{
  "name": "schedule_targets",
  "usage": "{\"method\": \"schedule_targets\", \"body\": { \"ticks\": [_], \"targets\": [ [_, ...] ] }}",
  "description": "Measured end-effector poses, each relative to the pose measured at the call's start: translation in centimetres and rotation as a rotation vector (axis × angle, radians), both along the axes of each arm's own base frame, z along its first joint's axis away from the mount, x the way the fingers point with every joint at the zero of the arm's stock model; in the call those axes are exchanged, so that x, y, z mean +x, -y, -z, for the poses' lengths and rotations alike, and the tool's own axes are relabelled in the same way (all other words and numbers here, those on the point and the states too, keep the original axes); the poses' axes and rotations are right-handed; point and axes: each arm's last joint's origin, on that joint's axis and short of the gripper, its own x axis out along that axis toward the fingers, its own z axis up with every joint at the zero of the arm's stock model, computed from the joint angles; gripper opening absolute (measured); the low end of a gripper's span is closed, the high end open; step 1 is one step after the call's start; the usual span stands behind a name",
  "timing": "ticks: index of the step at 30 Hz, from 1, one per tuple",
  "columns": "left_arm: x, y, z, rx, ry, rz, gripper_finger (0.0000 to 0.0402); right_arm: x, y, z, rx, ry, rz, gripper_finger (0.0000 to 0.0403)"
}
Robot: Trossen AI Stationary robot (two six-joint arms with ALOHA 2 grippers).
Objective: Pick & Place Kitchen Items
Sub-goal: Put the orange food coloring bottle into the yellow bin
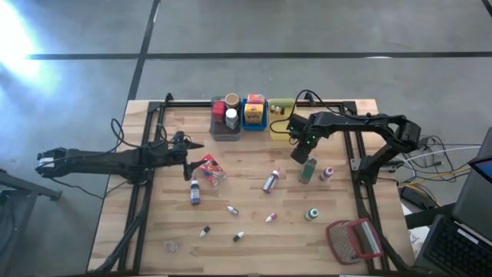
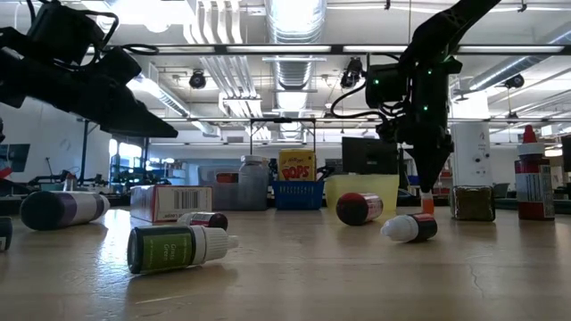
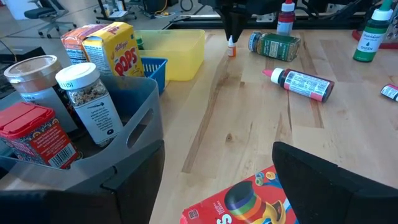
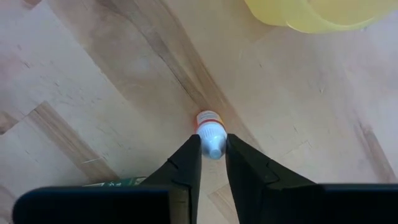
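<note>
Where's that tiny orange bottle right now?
The orange bottle stands upright between the right gripper fingers, just before the yellow bin, beside the green jar.

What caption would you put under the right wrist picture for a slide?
Right gripper closing on a tiny orange-labelled bottle standing on the wooden table, near the yellow bin.

This is a robotics lab or workshop in an industrial hall. The low view shows an open ceiling with exposed ducts (image 2: pixel 287 67), pipes and strip lights, and far benches with monitors (image 2: pixel 368 155). From above, the wooden surface (image 1: pixel 254 219) sits in a black metal frame (image 1: pixel 361 165) on a bare concrete floor (image 1: pixel 307 31), with loose cables and a laptop (image 1: pixel 453 246) at the right. Office chairs (image 3: pixel 46 15) stand beyond the surface in the left wrist view.
</note>
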Motion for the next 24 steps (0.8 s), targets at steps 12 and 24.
{"method": "schedule_targets", "body": {
  "ticks": [12,24],
  "targets": [
    [0.00,0.00,-0.01,0.000,0.000,0.000,0.0300,-0.02,-0.05,0.01,0.015,0.002,-0.001,0.0062],
    [0.00,0.00,0.00,0.000,0.000,0.000,0.0302,0.35,0.10,-0.89,0.028,0.014,-0.017,0.0072]
  ]
}}
